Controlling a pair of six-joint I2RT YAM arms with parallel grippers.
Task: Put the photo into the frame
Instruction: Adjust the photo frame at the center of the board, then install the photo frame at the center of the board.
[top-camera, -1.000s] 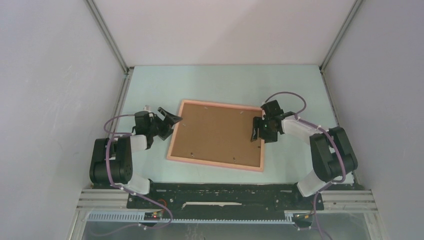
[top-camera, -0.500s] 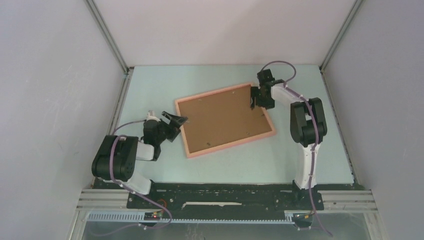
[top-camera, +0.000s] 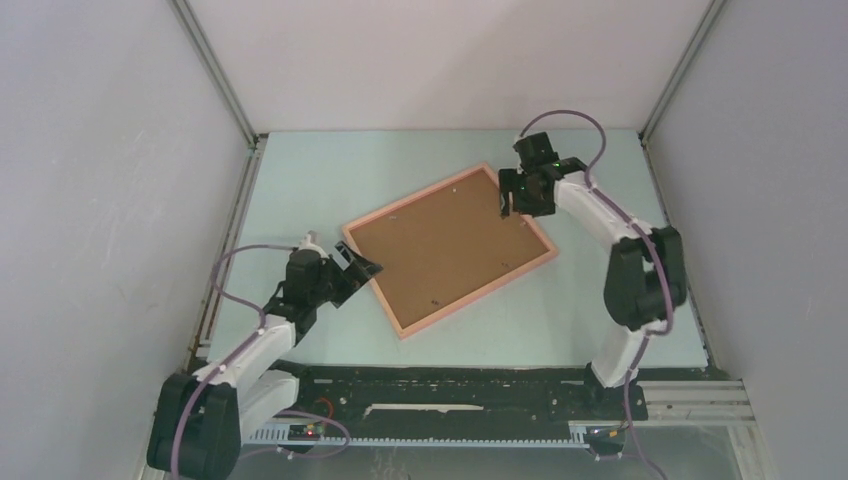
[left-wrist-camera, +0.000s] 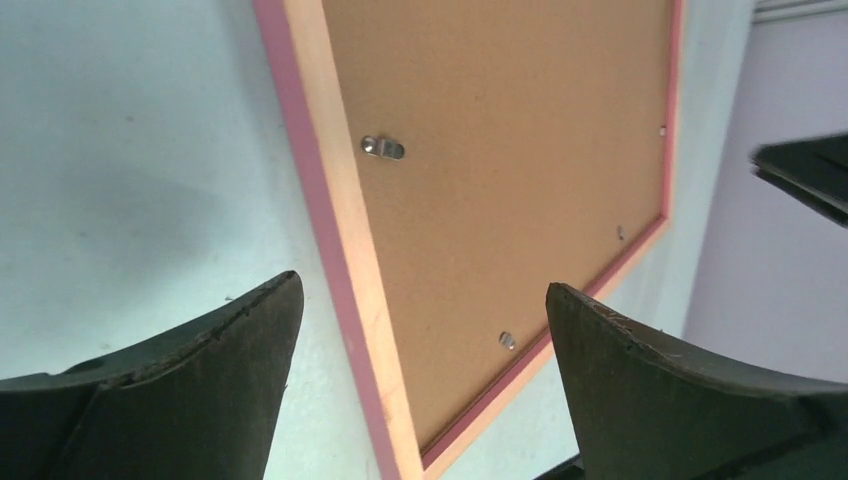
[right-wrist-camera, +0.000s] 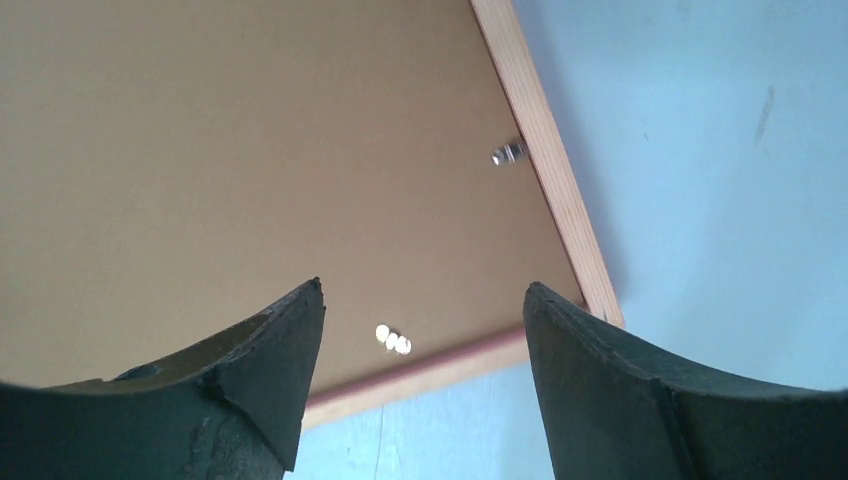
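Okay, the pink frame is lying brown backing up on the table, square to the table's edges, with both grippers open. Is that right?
Not square. The top view shows the frame lying at an angle on the table, one corner pointing at the arm bases. Its brown backing is up, and the left gripper and right gripper are both open.

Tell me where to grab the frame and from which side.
Probably its near-left rail, from the outside. The frame lies flat, back up, the board filling its middle, so only the thin outer edge offers a hold. The open left gripper faces that rail.
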